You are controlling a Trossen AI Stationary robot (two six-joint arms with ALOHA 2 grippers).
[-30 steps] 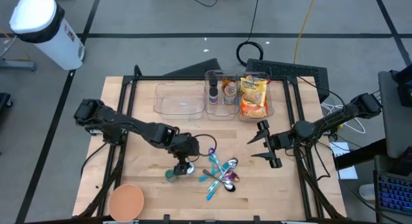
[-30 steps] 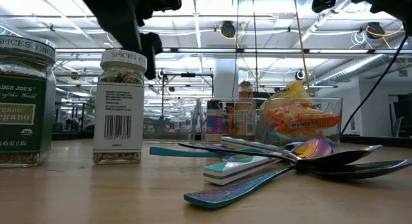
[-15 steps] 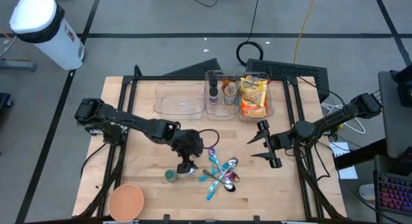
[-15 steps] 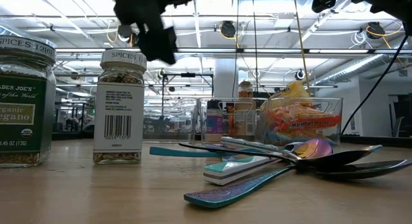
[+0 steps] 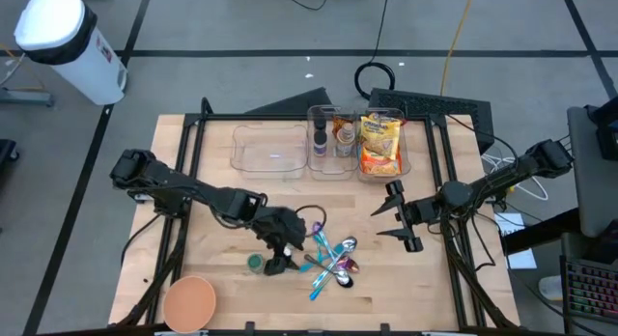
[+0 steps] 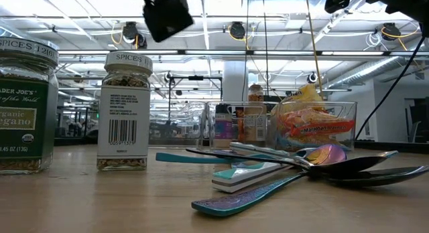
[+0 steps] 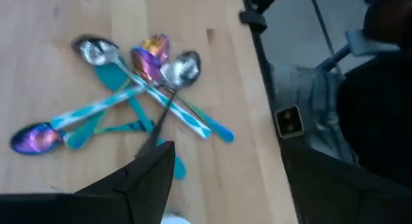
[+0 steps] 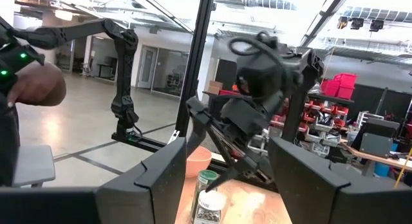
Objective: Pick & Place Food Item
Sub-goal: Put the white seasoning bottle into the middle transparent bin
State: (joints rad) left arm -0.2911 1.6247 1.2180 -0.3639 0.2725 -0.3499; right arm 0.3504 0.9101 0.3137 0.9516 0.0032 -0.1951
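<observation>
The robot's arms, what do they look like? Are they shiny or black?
Both are black, not shiny. The left arm is a chain of chunky dark joints with a thin black cable looping near the left gripper. The right arm looks the same, ending in the right gripper with two flat, pointed fingers.

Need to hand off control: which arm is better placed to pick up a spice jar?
Left. Its gripper hangs open right by the spice jar next to the spoons. The right gripper waits open, farther off, past the spoons.
</observation>
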